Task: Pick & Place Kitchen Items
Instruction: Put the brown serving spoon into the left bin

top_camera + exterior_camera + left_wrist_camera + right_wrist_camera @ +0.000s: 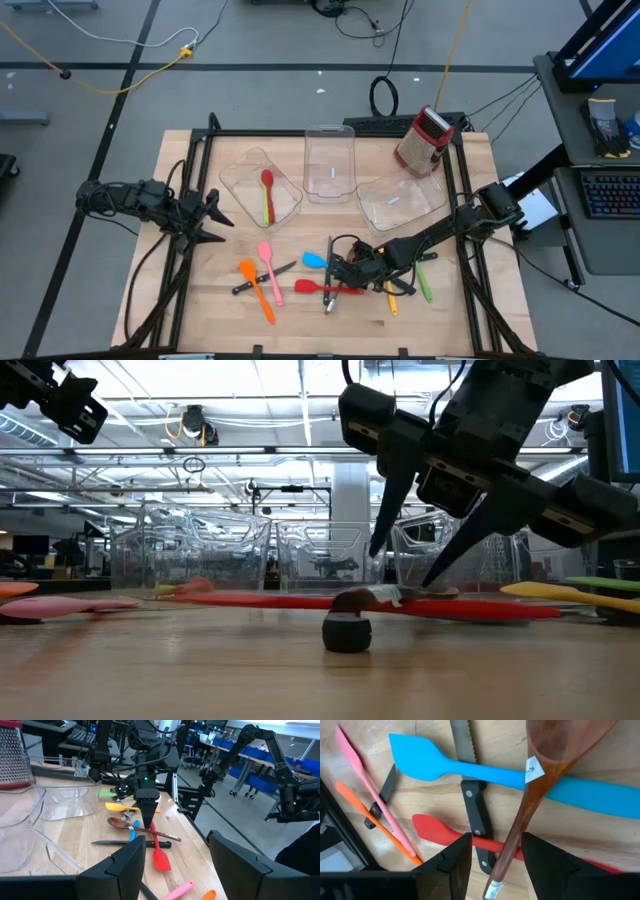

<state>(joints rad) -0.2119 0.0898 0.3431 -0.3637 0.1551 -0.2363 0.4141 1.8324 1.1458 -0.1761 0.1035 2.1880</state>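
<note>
A pile of kitchen items lies near the table's front middle: a brown spoon (530,795), a blue spatula (470,767), a red spatula (440,832) and a black-handled knife (476,820). The spoon rests across the blue spatula and the red one. My right gripper (496,845) hangs open just over the pile, slanting down, one finger on each side of the spoon's handle (150,831). Pink (267,262) and orange (255,285) spatulas lie to the left of the pile. My left gripper (222,215) waits open above the table's left side.
Three clear bins (330,165) stand across the back. The left bin (262,190) holds a red spoon and a green utensil. A box grater (425,140) stands at the back right. Yellow (392,297) and green (424,283) utensils lie right of the pile.
</note>
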